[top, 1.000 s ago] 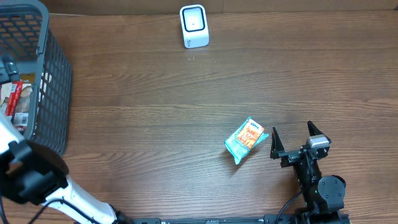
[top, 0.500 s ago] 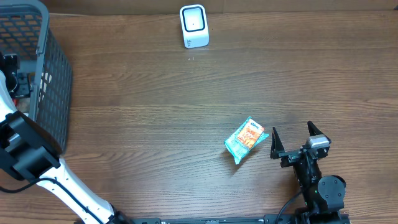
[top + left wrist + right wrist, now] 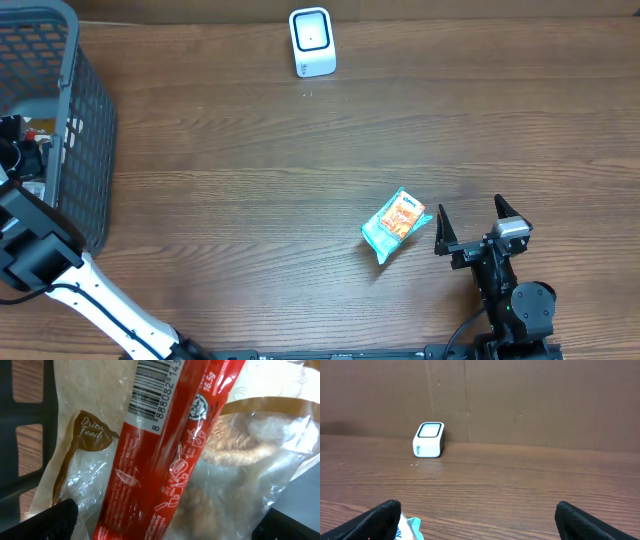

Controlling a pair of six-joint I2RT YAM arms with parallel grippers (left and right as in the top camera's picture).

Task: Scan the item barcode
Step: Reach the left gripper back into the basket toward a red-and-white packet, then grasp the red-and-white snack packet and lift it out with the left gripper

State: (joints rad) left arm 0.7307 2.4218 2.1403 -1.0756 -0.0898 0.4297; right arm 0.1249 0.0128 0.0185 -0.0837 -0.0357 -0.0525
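1. Left gripper (image 3: pixel 170 521): down inside the grey basket (image 3: pixel 90 120) at the left edge of the table (image 3: pixel 250 180). Its fingers are spread wide and grip nothing.
2. Red packet (image 3: pixel 165 435): long and narrow, barcode facing up. It lies in the basket just below the left gripper, across a clear bag (image 3: pixel 80 435) with a brown label.
3. Right gripper (image 3: pixel 470 225): well above the table at the near right. Its fingers are spread and it is empty.
4. Teal packet (image 3: pixel 397 225): flat on the table, just to the left of the right gripper, apart from it.
5. Scanner (image 3: pixel 311 42): white, upright at the far edge of the table, well apart from both grippers.
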